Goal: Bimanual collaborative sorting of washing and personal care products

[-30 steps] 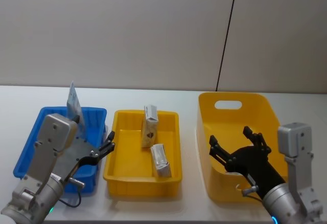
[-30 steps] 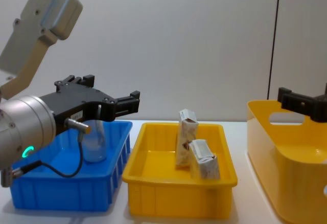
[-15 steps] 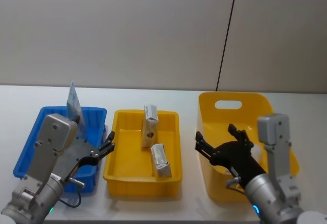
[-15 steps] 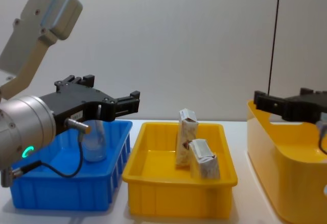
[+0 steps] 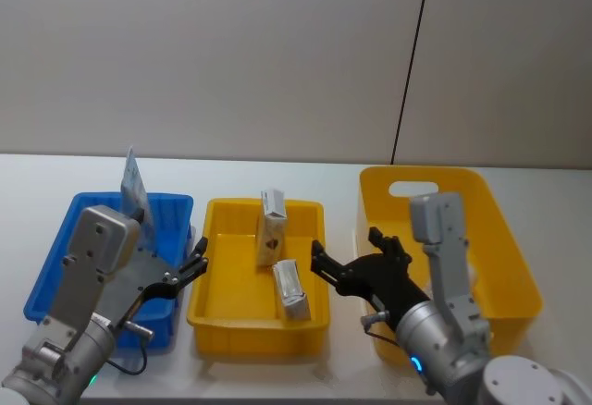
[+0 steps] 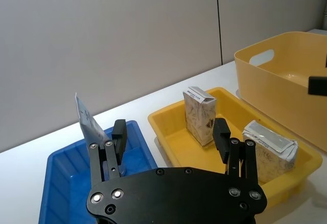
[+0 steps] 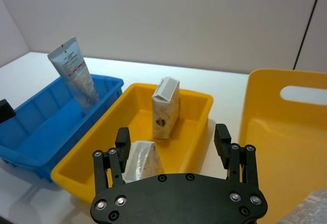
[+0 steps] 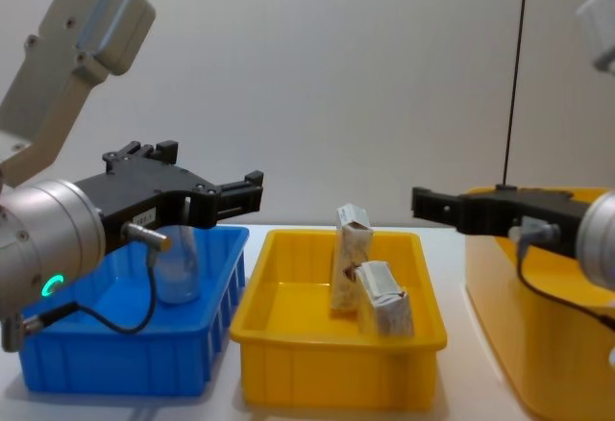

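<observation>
- The right pincer [image 5: 344,246] is held with its fingers apart and nothing between them. It is raised above the rims, over the gap between the tray's right edge and the tall bin.
- The left pincer [image 5: 197,259] is likewise spread apart and empty. It is held above the blue bin's right side and pointed toward the tray.
- A white counter [image 5: 277,169] carries three containers set in a row.
- The tall bin [image 5: 490,202], yellow with a cut-out handle, is placed on the right.
- The tray [image 5: 213,303], yellow and shallow, is placed in the middle.
- The blue bin [image 5: 55,257] is placed on the left, just beside the tray.
- One tube [image 5: 134,188] is leaned in the blue bin's far part, with its flat crimped end up and above the rim.
- An upright packet [image 5: 271,229] is stood in the tray's far half.
- A lying packet [image 5: 291,289] is laid just in front of it, toward the tray's right wall; whether the two touch cannot be told.
</observation>
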Controlling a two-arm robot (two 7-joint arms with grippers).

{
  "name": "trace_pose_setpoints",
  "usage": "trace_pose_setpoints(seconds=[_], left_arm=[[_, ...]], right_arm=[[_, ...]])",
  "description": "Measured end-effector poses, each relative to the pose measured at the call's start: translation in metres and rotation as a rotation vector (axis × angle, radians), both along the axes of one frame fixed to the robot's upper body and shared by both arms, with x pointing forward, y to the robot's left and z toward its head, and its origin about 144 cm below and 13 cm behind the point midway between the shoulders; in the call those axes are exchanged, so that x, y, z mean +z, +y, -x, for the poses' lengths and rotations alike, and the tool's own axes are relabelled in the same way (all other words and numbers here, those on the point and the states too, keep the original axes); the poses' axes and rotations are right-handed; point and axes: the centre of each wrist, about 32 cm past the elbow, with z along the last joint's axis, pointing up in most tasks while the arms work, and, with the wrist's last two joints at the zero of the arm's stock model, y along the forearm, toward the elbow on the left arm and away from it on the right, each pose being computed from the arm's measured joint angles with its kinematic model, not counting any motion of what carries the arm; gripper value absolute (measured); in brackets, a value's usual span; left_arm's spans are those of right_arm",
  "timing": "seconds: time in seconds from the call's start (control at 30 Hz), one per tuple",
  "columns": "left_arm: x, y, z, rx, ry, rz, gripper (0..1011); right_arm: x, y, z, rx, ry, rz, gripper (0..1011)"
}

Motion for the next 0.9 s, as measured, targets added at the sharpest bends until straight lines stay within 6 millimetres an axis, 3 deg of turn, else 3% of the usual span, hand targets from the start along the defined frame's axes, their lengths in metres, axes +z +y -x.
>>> trace_pose_setpoints(seconds=[0.9], left_arm=[[0.0,0.0,0.0,0.0,0.0,0.0,1001]], right_arm=[[0.009,0.062,-0.026,-0.07,0.264,0.047,1002]])
